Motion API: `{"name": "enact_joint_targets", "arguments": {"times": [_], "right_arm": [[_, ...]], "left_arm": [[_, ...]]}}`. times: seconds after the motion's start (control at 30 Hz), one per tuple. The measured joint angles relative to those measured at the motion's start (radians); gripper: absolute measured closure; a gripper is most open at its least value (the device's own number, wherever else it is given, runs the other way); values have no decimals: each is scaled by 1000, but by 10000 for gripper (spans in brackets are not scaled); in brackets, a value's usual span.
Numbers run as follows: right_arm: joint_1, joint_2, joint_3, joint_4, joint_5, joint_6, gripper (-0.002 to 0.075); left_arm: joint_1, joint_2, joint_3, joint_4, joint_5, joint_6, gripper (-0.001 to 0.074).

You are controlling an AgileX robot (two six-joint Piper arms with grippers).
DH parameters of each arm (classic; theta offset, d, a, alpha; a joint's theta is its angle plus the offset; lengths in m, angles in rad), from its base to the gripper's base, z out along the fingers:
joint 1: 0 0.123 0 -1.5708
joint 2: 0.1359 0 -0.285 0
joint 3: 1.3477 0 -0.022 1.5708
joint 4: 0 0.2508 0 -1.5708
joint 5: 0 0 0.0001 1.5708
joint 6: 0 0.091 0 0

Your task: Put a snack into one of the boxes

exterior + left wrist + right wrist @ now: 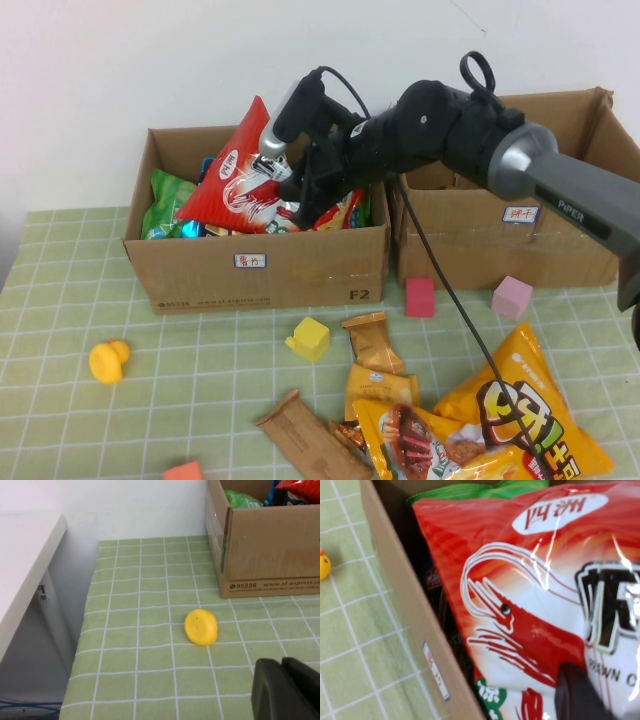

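**Ana:** Nearest the camera lies the loose pile of snacks (450, 420): two big orange bags (525, 405), one brown bar (310, 435) and several small packets I can't separate cleanly. Farther up the green checked cloth (200, 370) sit one yellow block (310, 338), two pink blocks, at (420, 297) and (511, 297), one yellow duck (108, 360), and an orange scrap at the near edge.

**Ben:** And the step in hand?

**Ana:** Placing, I judge. The right gripper (290, 180) reaches over the left box (260, 270) with the red prawn-cracker bag (240, 180) against it, the bag leaning upright on the snacks already inside (green and blue packs beneath). Whether its fingers clamp the bag or have parted, I cannot tell.

**Ben:** Next move?

**Ana:** Probably letting go, if it grips at all, then lifting straight up so the bag doesn't get dragged out. That box looks full.

**Ben:** The other arm?

**Ana:** The left gripper (287, 690) hangs low over the cloth near the duck, well clear; it is closed. Farthest back, the second of two boxes (500, 240) stands to the right.
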Motion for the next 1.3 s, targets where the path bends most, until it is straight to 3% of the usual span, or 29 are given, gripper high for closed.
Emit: {"name": "enact_joint_targets", "arguments": {"times": [0.1,0.17,0.37,0.57,0.67,0.83,0.9,1.03,1.3], "right_arm": [[-2,-6,0,-9,9,33,559],[-6,-13,0,-11,18,46,516],[-27,-58,0,-36,102,78,288],[-49,-156,-20,-52,200,141,266],[-68,-225,-24,-80,242,215,330],[-122,-348,-24,-115,361,279,615],[-145,-401,-24,-117,419,284,673],[-198,-510,-24,-119,520,289,714],[-269,-750,35,-107,644,273,720]], "left_arm": [[0,0,0,0,0,0,737],[0,0,0,0,0,0,737],[0,0,0,0,0,0,737],[0,0,0,0,0,0,737],[0,0,0,0,0,0,737],[0,0,0,0,0,0,737],[0,0,0,0,0,0,738],[0,0,0,0,0,0,738],[0,0,0,0,0,0,738]]}}
